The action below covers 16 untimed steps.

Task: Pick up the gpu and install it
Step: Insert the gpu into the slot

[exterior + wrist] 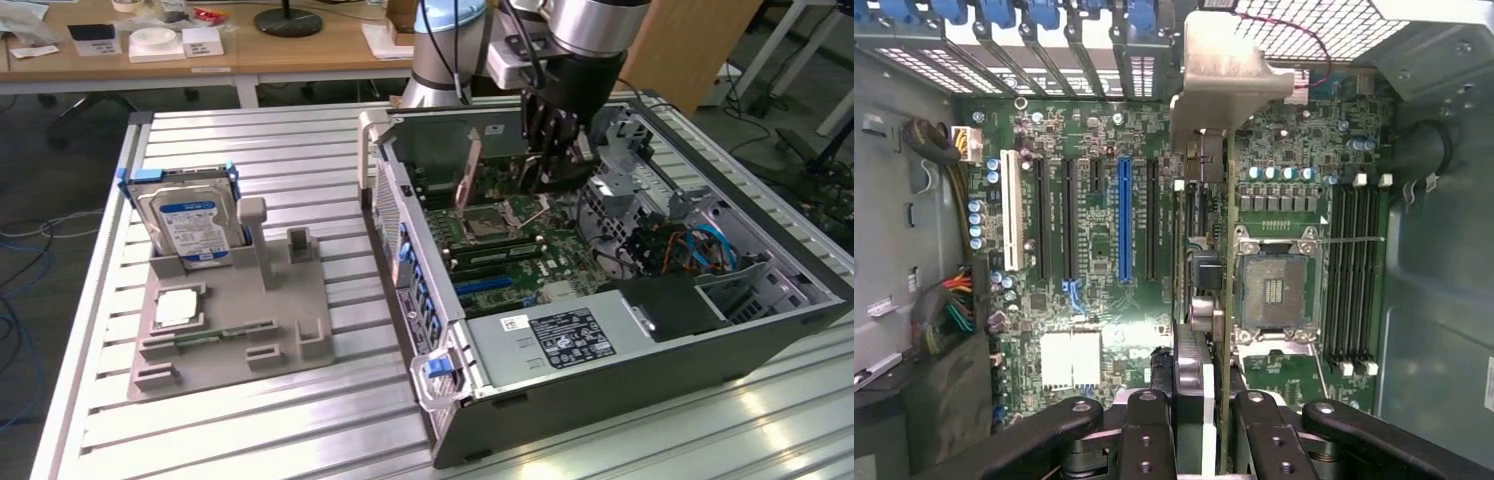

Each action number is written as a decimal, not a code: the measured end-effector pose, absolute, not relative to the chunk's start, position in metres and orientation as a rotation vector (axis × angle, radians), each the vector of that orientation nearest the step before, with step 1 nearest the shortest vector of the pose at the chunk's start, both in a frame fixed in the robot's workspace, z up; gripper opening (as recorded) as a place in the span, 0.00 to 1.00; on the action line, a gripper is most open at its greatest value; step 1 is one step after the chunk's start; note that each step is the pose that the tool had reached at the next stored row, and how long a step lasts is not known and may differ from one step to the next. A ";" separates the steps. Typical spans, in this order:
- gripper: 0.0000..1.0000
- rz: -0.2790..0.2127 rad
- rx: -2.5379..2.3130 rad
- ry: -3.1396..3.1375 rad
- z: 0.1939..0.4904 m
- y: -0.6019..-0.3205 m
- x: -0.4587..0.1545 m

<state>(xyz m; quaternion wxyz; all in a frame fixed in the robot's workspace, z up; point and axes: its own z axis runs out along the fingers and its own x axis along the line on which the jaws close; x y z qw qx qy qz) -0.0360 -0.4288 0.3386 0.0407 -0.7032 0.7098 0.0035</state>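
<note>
The gpu [469,175], thin with a brownish back, stands on edge in my pincer [1201,405] above the motherboard [1094,260] inside the open case [601,400], silvery bracket [1219,70] toward the slotted wall [1034,45].

Silver-grey arm [598,22] with pale-blue joint cap [447,15], black cables [537,55], black bolted fingers [1144,435].

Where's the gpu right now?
The gpu is gripped edge-on in the tool inside the open computer case; in the wrist view it sits over the motherboard, between the blue slot and the CPU socket.
</note>
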 end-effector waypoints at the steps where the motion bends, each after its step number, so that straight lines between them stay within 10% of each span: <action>1: 0.28 0.011 -2.154 2.174 0.338 -0.430 -0.036; 16: 0.28 0.012 -2.154 2.174 0.331 -0.445 -0.041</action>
